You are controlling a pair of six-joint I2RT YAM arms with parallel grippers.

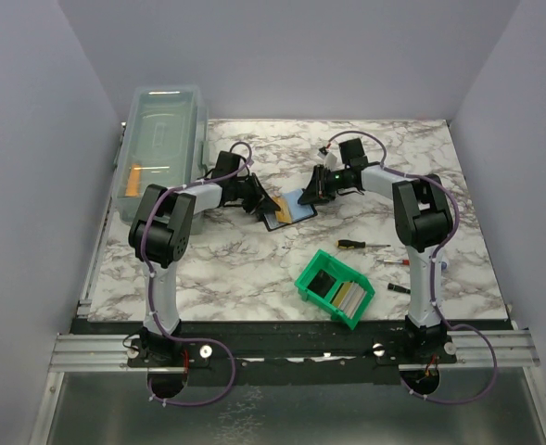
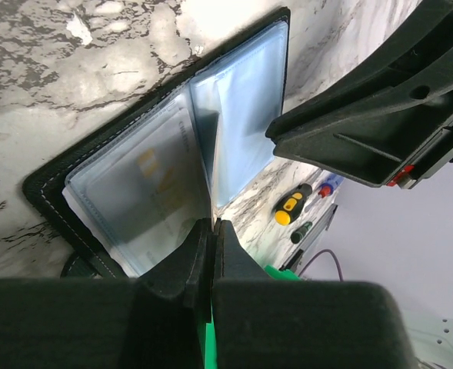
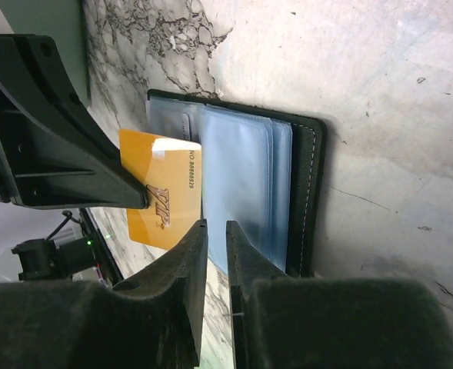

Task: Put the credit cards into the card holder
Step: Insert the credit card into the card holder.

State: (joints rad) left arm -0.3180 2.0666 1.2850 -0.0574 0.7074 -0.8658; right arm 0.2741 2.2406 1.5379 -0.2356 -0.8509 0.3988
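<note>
Right wrist view, read with the top and left wrist views. An orange plastic card printed "VIP" lies left of centre. Its right edge meets the blue-grey clear sleeves of the open black folding card holder; I cannot tell whether that edge is inside a pocket. Most of the card shows bare.

My right gripper, low in the frame, has its jaws narrowly parted, with nothing I can make out between them. My left gripper is closed tight. In its own view the orange card, seen edge-on, runs straight into the seam of its fingers, so I judge that it pinches that card to put it into a pocket.

Risks, as I judge them:
- A push off the card's axis would skew it and jam a corner at the pocket mouth.
- If the card slips from the left pinch, it will drop or skew.
- The card holder may slide on the smooth top if pushed sideways.
- The two grippers stand near each other and could knock together.

Further cards, grey, cream and dark, stand in a green plastic bin at lower centre right of the top view.

The surface is a white marble-patterned table. Screwdrivers lie right of centre and a clear lidded box sits at upper left. Plain pale walls enclose it.
</note>
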